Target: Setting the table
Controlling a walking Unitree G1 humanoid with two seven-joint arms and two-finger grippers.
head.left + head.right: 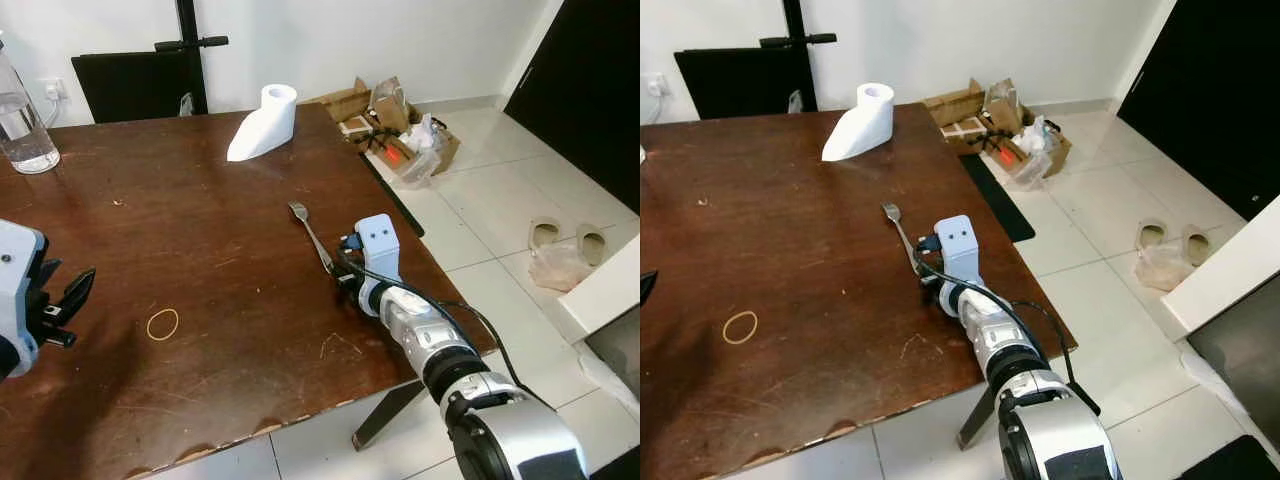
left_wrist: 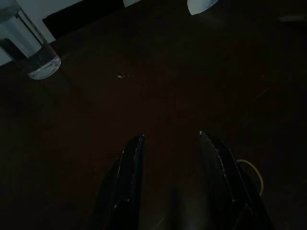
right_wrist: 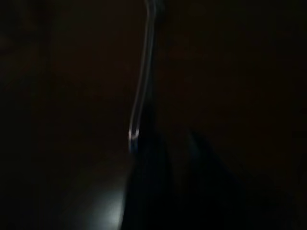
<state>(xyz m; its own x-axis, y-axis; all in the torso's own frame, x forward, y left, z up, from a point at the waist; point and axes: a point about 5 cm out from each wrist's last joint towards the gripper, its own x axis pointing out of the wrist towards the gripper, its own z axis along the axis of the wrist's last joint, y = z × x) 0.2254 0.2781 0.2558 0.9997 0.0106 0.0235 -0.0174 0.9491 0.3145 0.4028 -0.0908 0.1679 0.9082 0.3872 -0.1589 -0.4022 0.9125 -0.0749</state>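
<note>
My right gripper (image 1: pixel 340 268) sits low on the table (image 1: pixel 200 250) near its right edge, at the handle end of the fork (image 1: pixel 311 235). The fork lies flat on the wood, tines pointing away from me toward the paper roll (image 1: pixel 262 124), handle running back under my fingers. I come at it along its length so the two fingers can straddle the thin handle from either side, not press down on it.

The right wrist view is very dark: I make out the bright line of the handle ending right at one finger (image 3: pixel 148 182), but I cannot tell whether the fingers are closed on it or only beside it. It may be a light pinch; I would not swear to it.

My left gripper (image 1: pixel 68 300) hovers over the table's left side with its fingers spread apart and nothing between them, close to a rubber band (image 1: pixel 162 323). It waits there, out of the way, because the fork needs only one arm.

A water bottle (image 1: pixel 22 125) stands at the far left corner. I see no plate, so I judge the fork's place is not yet fixed.
</note>
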